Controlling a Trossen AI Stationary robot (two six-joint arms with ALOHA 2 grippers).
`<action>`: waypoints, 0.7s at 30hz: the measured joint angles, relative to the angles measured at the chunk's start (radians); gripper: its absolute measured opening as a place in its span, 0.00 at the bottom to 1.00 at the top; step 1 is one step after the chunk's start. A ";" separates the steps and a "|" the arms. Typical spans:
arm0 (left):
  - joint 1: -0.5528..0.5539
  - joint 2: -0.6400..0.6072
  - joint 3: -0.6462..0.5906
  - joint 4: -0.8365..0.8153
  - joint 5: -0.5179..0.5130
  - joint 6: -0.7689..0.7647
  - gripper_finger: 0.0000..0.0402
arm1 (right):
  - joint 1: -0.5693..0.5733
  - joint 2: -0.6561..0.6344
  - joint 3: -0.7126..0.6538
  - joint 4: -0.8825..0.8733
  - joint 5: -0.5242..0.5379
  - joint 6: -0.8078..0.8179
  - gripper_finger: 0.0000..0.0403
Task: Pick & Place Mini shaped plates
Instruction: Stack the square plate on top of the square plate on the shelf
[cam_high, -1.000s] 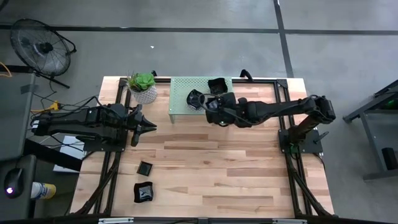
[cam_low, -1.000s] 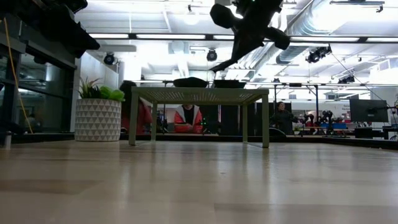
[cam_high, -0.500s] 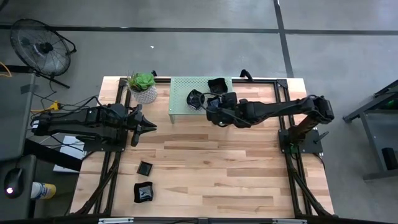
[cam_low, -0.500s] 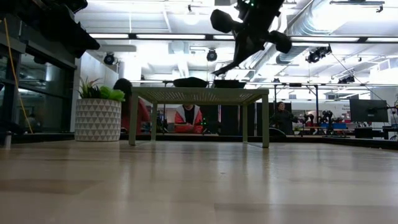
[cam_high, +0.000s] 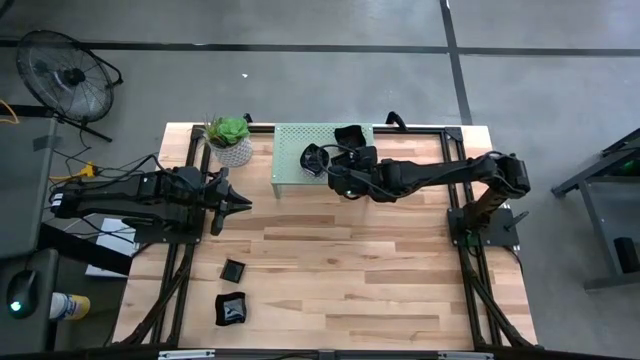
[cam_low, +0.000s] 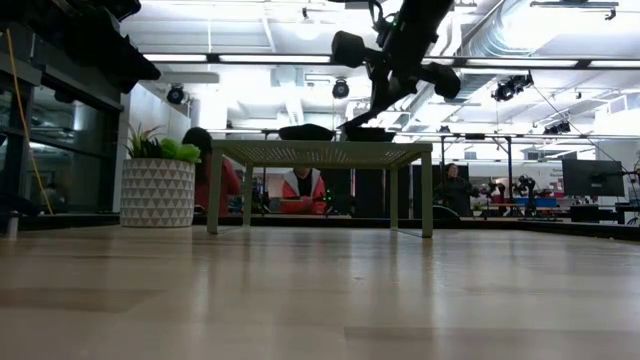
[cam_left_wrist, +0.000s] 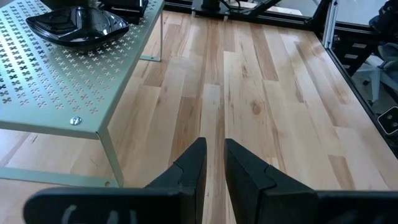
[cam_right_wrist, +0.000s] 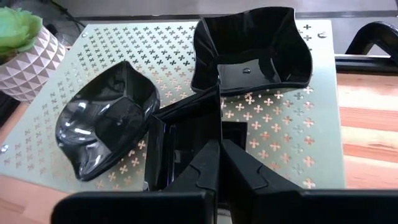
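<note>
- Spanning most of the high view, we note the wooden table (cam_high: 330, 270), with the green perforated shelf (cam_high: 292, 172) at its upper centre.
- Left gripper (cam_high: 240, 203) waits at centre left, fingers nearly together, holding nothing.
- Right gripper (cam_right_wrist: 219, 163) hovers over the shelf, pinching the rim of a square mini plate (cam_right_wrist: 168, 149).
- We count two plates resting on the shelf, wavy (cam_right_wrist: 102, 127) and square (cam_right_wrist: 252, 50); two more (cam_high: 233, 269) (cam_high: 231, 309) sit lower left.
- Risk, we judge: glossy rim slipping, or set-down knocking its neighbours, because they crowd close.
</note>
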 joint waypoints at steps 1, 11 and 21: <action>0.000 0.000 0.000 0.000 0.000 0.000 0.13 | 0.000 0.000 0.000 0.001 0.000 -0.003 0.02; 0.000 0.000 0.000 0.000 0.000 0.000 0.13 | -0.008 0.001 0.000 -0.006 -0.006 -0.010 0.03; 0.000 0.000 0.000 0.000 0.000 0.000 0.13 | -0.012 0.001 0.000 -0.006 -0.023 -0.037 0.03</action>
